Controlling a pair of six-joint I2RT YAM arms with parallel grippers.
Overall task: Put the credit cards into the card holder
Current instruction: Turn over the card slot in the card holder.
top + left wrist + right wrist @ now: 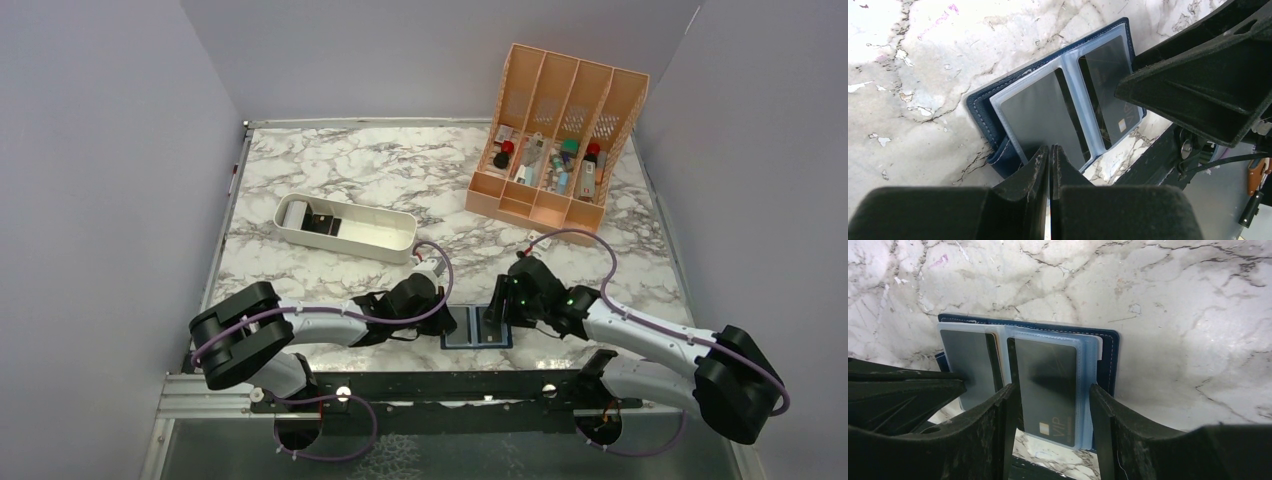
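The navy card holder lies open and flat near the table's front edge, between my two grippers. Its clear sleeves show two dark credit cards: one in the left sleeve, and one marked VIP with a gold chip in the right sleeve. A tan card edge peeks from behind the left card. My left gripper is shut, with its tips at the left sleeve's near edge; I cannot tell whether they pinch it. My right gripper is open, with a finger on either side of the VIP card's sleeve.
A white oblong tray with a dark item in it stands behind the left arm. An orange slotted organizer full of small things is at the back right. A black rail runs just in front of the holder.
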